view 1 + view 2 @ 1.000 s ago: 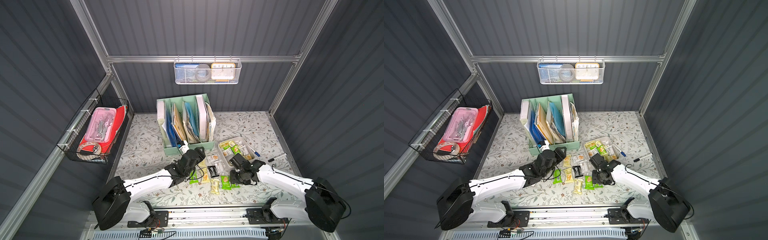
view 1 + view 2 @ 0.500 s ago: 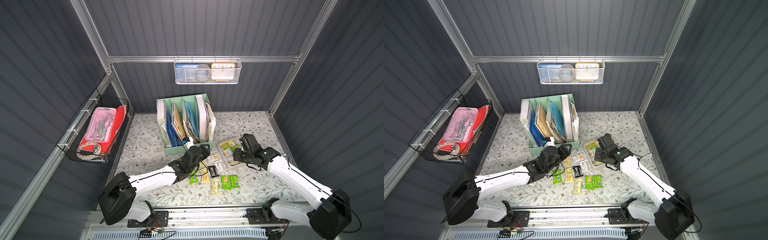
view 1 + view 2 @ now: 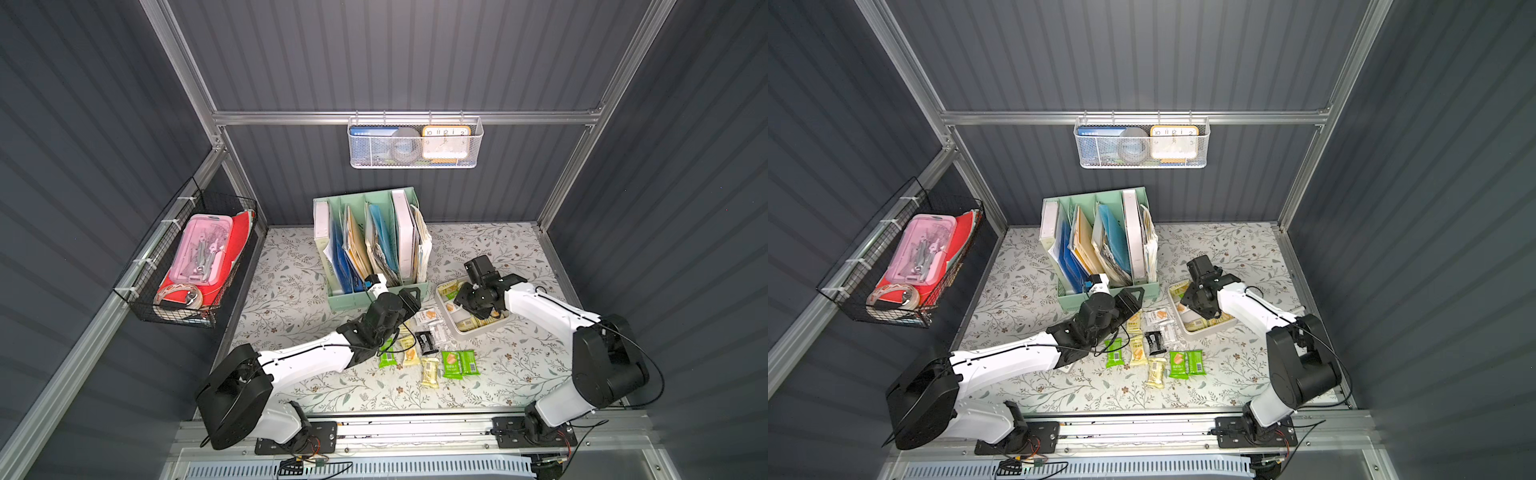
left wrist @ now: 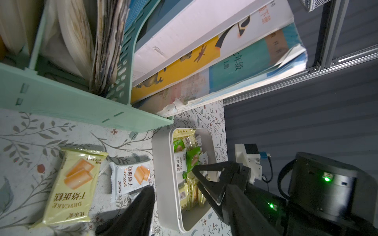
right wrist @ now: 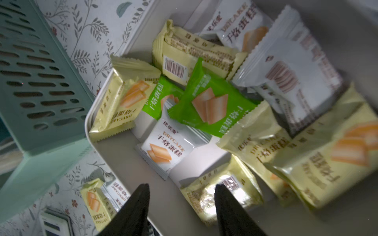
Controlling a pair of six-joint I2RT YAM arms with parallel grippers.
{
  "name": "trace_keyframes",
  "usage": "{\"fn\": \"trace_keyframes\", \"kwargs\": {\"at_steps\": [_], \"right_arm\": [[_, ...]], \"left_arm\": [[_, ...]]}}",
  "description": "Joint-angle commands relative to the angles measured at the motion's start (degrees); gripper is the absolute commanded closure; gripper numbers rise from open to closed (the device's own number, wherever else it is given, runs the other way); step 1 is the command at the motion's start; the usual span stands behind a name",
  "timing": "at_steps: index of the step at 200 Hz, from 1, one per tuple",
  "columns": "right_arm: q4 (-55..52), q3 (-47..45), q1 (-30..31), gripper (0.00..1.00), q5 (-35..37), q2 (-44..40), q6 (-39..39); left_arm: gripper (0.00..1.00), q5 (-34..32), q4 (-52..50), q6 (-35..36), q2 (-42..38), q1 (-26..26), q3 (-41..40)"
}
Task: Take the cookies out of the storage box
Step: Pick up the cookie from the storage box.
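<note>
Filling the rounded storage box (image 4: pixel 163 183) lie glossy cookies (image 5: pixel 208 102).

Mint file organiser (image 3: pixel 357 297), white mesh basket (image 3: pixel 411 145)

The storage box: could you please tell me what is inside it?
Inside the storage box lie loose cookies: pale yellow, green and white packets, several overlapping. The open right gripper hovers above them. Anything beneath the piled packets is covered and cannot be seen.

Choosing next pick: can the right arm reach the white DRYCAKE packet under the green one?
Probably yes: the right gripper hangs open over the storage box, the white packet lying just ahead of it, nothing between.
</note>
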Motion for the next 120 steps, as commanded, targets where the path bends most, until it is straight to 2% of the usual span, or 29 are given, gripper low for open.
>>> {"fn": "trace_keyframes", "kwargs": {"at_steps": [1, 33, 53, 120], "right_arm": [[4.1, -0.1, -0.2, 0.42, 0.0, 2.2, 9.5], [2.1, 2.0, -0.2, 0.38, 3.1, 5.9, 14.8], [-1.4, 4.4, -0.2, 0.35, 3.2, 7.9, 15.5], [-0.9, 6.8, -0.2, 0.31, 4.5, 11.5, 17.1]], "left_arm": [[0.39, -0.1, 1.2, -0.3, 0.6, 0.4, -1.0], [0.39, -0.1, 1.4, -0.3, 0.1, 0.7, -1.6], [0.39, 0.0, 2.1, -0.4, -0.3, 0.8, -2.2], [0.39, 0.3, 3.1, -0.2, -0.7, 1.1, -3.0]]}}
